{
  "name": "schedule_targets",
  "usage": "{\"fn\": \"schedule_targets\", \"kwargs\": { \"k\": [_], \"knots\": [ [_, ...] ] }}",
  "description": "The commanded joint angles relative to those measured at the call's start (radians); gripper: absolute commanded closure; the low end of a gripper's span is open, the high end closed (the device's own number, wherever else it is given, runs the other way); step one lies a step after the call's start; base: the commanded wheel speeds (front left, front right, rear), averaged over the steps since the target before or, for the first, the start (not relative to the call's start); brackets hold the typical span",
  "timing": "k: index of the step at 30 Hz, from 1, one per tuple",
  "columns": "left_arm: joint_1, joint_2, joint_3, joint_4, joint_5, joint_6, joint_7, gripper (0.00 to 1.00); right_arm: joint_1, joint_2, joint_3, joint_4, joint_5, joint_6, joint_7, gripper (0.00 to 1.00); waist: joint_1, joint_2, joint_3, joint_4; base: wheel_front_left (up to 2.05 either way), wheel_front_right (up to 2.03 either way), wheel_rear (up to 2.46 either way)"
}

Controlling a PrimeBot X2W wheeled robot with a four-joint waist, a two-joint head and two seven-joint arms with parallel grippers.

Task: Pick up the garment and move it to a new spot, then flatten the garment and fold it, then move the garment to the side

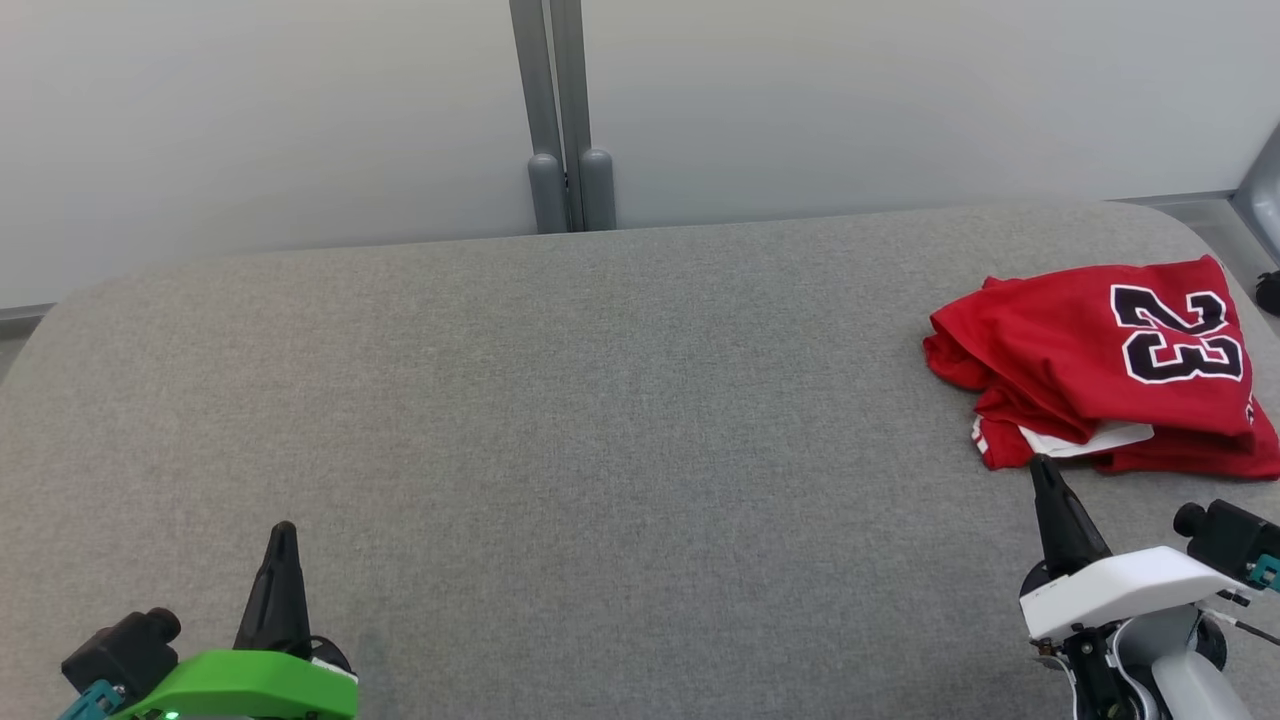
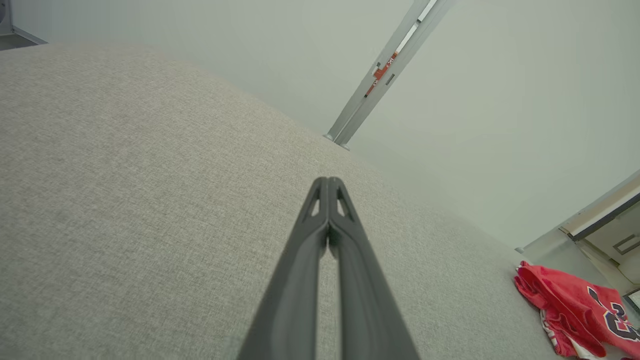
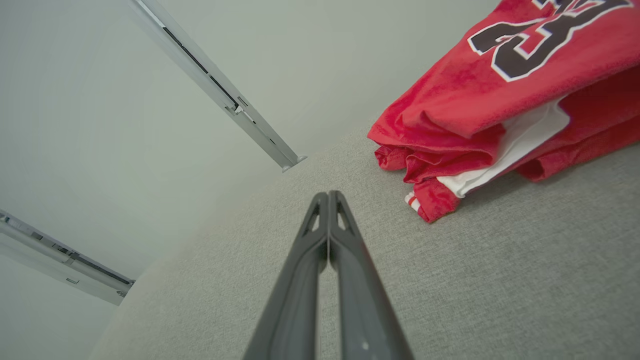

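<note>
Grey woven fabric covers the desk point(image 1: 600, 400), whose corners are rounded. At its near edge, toward the left corner, the left gripper point(image 1: 283, 530) points away from the robot, rising from a green shell point(image 1: 250, 685). Its two dark fingers are pressed together tip to tip and hold nothing. The left wrist view agrees: the left gripper point(image 2: 328, 181) is clenched over bare fabric.

Toward the near right corner the right gripper point(image 1: 1040, 463) rises from a white shell point(image 1: 1120, 585). It too is clenched on nothing, with its fingers drawn into one point. In the right wrist view the right gripper point(image 3: 328, 194) has its tips meeting, and a strip of bare desk lies between them and the cloth ahead.

Just beyond that point lies the garment point(image 1: 1080, 340), red, against the right edge of the desk and closer to the far right corner than to the near one. It is folded over in several loose layers. On top is a dark number 23 point(image 1: 1180, 335) outlined in white, sideways as the head view sees it. A white layer point(image 1: 1085, 440) pokes out along the garment's near side. The garment point(image 3: 475, 90) is near the right gripper but apart from it. From the left wrist the garment point(image 2: 565, 300) lies well away, across the open desk.

Past the far edge stands a pale wall point(image 1: 250, 120), with a grey double post point(image 1: 565, 100) behind the middle of that edge.
</note>
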Motion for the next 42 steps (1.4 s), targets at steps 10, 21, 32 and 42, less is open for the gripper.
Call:
{"fn": "schedule_targets", "kwargs": {
  "k": [10,21,32,42],
  "knots": [
    [-0.047,-0.003,0.019,-0.010,-0.159,-0.001,0.041,1.00,-0.028,0.014,-0.032,-0.023,0.140,0.000,0.040,1.00,0.0000,-0.0001,0.004,-0.002,0.00,0.00,0.00],
    [-0.062,-0.006,0.030,-0.008,-0.296,-0.001,0.078,1.00,-0.030,0.031,-0.055,-0.029,0.260,0.000,0.077,1.00,0.0000,-0.0001,0.009,-0.004,0.00,0.00,0.00],
    [-0.074,-0.009,0.041,-0.006,-0.416,-0.002,0.109,1.00,-0.031,0.046,-0.076,-0.033,0.367,0.000,0.108,1.00,0.0000,-0.0001,0.013,-0.006,0.00,0.00,0.00],
    [-0.083,-0.011,0.050,-0.004,-0.518,-0.002,0.136,1.00,-0.033,0.060,-0.093,-0.037,0.456,0.000,0.136,1.00,0.0000,-0.0001,0.017,-0.009,0.00,0.00,0.00]
  ]
}}
